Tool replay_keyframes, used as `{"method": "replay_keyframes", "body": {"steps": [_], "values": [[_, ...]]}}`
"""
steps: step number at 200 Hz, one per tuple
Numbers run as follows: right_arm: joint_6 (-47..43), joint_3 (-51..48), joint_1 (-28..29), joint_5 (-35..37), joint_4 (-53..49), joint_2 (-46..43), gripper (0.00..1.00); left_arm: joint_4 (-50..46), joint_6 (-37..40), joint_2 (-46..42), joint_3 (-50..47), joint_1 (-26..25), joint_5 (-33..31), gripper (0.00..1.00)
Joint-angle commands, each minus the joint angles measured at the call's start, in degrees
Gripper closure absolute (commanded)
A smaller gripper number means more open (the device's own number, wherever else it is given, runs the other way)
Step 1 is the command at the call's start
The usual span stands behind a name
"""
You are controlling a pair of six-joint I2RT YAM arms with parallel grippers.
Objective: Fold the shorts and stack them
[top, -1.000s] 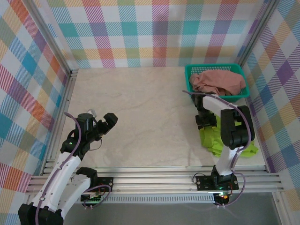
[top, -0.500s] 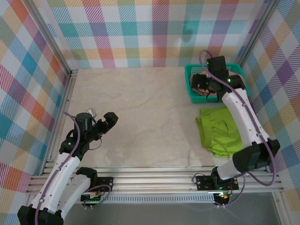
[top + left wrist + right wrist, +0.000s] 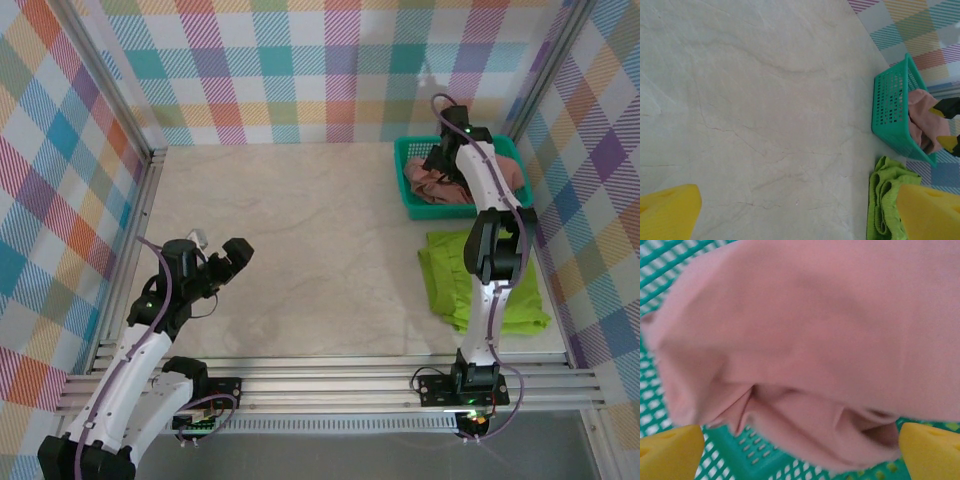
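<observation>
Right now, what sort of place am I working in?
Probably a robot test booth, not a home: plaid walls on a metal frame, a stone-look table, and a teal basket holding pink shorts.

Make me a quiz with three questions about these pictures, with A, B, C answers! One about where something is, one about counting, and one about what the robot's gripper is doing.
1. Where are the pink shorts?
A on the wall
B in the teal basket
C under the table

2. How many shorts are there?
A one
B two
C four

3. The right gripper is:
A open
B shut on a cup
C shut on a sock

Answers:
1 B: the pink cloth is bunched inside the basket's walls.
2 B: the green shorts lie on the table, and the pink ones make two.
3 A: it gapes wide above the pink cloth, pinching nothing.
</observation>
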Motion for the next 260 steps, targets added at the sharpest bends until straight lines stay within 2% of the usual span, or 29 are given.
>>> {"method": "replay_keyframes", "body": {"steps": [1, 40, 67, 83, 119, 138, 165, 206, 234, 260], "values": [[5.36, 3.55, -1.95, -2.05, -0.78, 2.77, 0.01, 2.14, -0.06, 0.45, -0.64, 0.70, 1.32, 0.00], [10.84, 5.19, -4.35, -9.05, 0.60, 8.46, 0.01, 3.18, 0.28, 2.05, -1.14, 0.70, 1.58, 0.00], [11.84, 5.19, -4.92, -11.11, 1.70, 10.74, 0.13, 3.87, 0.40, 2.93, -1.86, 0.70, 1.58, 0.00], [11.75, 5.12, -5.18, -12.35, 2.09, 11.52, 0.30, 4.28, 0.39, 3.14, -2.30, 0.70, 1.53, 0.00], [11.99, -1.02, -5.56, -18.29, 11.12, 6.69, 0.84, 4.34, 0.26, 3.49, -2.05, 0.70, 1.58, 0.00], [13.10, -7.71, -5.54, -21.36, 19.96, -0.37, 1.00, 3.98, 0.28, 3.01, -1.85, 0.70, 1.32, 0.00], [15.80, -18.27, -5.45, -24.24, 33.08, -11.50, 1.00, 3.65, -0.02, 2.43, -1.78, 0.70, 1.22, 0.00], [19.18, -30.16, -3.63, -26.59, 47.65, -25.95, 1.00, 2.84, -0.18, 0.88, -1.58, 0.70, 0.90, 0.00], [18.14, -29.90, -0.46, -28.76, 51.31, -32.83, 1.00, 1.79, -0.03, 0.12, -0.78, 0.70, 0.87, 0.00], [12.73, -22.67, 5.24, -31.50, 49.53, -35.96, 1.00, 1.39, 0.03, -0.21, -0.12, 0.69, 0.88, 0.00]]}}
